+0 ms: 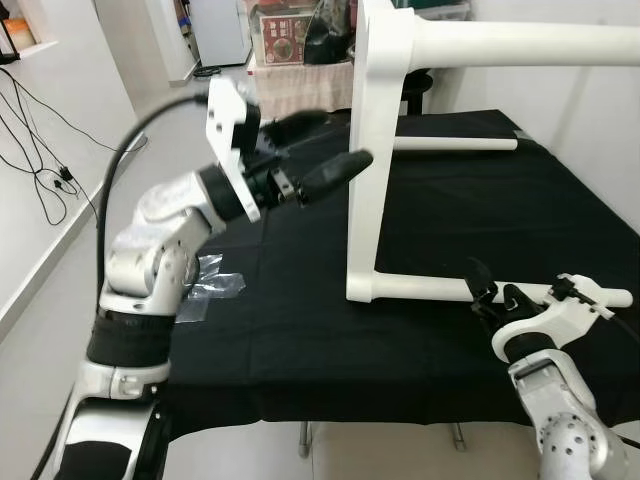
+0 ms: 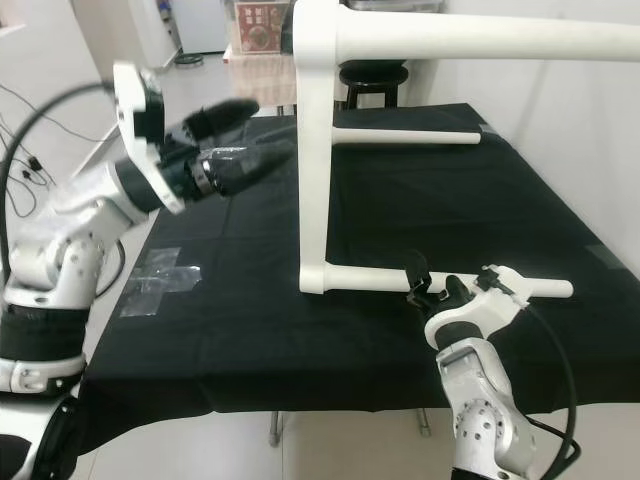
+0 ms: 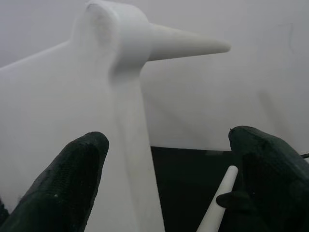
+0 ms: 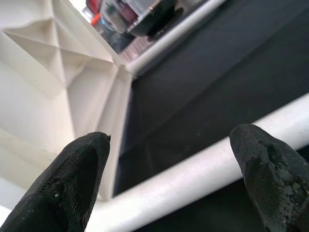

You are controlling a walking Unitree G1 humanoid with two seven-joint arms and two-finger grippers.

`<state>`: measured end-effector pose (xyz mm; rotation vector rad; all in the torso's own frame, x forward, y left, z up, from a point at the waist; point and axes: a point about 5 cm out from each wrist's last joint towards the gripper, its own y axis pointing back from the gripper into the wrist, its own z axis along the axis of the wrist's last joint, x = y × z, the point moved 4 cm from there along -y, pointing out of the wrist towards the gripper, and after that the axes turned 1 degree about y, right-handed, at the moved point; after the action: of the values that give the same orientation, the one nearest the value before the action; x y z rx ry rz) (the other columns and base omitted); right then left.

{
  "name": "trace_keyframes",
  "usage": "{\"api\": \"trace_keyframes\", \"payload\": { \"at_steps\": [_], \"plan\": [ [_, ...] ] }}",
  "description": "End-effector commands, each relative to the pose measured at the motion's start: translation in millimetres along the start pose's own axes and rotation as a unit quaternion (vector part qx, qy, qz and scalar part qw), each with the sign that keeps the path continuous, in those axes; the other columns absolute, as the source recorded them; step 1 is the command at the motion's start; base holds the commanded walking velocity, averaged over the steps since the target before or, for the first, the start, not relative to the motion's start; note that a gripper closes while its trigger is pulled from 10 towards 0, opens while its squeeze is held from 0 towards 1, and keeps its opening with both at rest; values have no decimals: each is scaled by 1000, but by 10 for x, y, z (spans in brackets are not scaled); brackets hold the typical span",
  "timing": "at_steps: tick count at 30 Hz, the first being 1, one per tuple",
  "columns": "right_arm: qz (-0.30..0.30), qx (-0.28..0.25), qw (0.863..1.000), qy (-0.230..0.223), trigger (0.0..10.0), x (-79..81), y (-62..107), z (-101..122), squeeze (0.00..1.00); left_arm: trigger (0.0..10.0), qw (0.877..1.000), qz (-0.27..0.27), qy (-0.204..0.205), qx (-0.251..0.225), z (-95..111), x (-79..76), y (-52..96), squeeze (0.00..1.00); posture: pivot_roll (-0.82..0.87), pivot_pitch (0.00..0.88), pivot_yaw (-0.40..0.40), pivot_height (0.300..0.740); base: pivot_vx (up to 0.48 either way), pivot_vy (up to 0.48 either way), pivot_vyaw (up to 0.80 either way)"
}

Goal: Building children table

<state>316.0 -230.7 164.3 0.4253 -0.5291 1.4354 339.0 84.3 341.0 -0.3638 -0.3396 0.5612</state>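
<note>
Two hands worked: left hand (image 1: 310, 150) spread beside upright of white plastic table frame (image 1: 365, 160), standing on black-covered counter (image 1: 300, 330); right hand (image 1: 495, 295) spread around lower white rail (image 1: 420, 288). Judged partly assembled; remaining parts unattached.

One white table frame (image 1: 365, 150) is seen standing on the black tabletop (image 1: 480, 215), with three round white legs (image 1: 520, 42) counted jutting from it toward the right edge. Two grippers are counted, the left gripper (image 1: 325, 150) and the right gripper (image 1: 492, 290), and clear tape is seen stuck on the black cloth at the left edge.
</note>
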Motion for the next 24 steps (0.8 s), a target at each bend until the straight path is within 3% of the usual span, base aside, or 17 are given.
{"api": "trace_keyframes", "payload": {
  "at_steps": [1, 4, 8, 13, 15, 18, 24],
  "plan": [
    [9, 3, 1000, -9, 10000, 44, 35, -24, 0, 10000, 1000, 16, 5, -7, 24, 18, 61, 0, -123, 1, 36, 740, 0, 0, 0],
    [17, -3, 1000, -4, 10000, 86, 48, -10, 0, 10000, 999, 28, 14, -6, -20, 9, 115, 0, -121, 0, 36, 740, 0, 0, 0],
    [41, -7, 998, 36, 10000, 212, 55, 11, 0, 10000, 998, 41, 40, 8, -198, -94, 233, 0, -119, 0, 33, 740, 0, 0, 0],
    [50, -9, 997, 60, 10000, 259, 50, 29, 0, 10000, 997, 51, 53, 14, -272, -126, 275, 0, -118, 0, 31, 740, 0, 0, 0],
    [72, -16, 991, 112, 10000, 371, 22, 74, 0, 10000, 993, 80, 82, 34, -499, -200, 382, 0, -116, 0, 27, 740, 0, 0, 0],
    [81, -18, 986, 147, 10000, 435, -6, 85, 0, 10000, 988, 99, 104, 52, -676, -282, 461, 0, -113, 0, 25, 740, 0, 0, 0],
    [76, -14, 974, 211, 10000, 495, -96, -27, 0, 10000, 982, 120, 125, 79, -888, -437, 558, 0, -106, 0, 26, 740, 0, 0, 0]
  ]
}}
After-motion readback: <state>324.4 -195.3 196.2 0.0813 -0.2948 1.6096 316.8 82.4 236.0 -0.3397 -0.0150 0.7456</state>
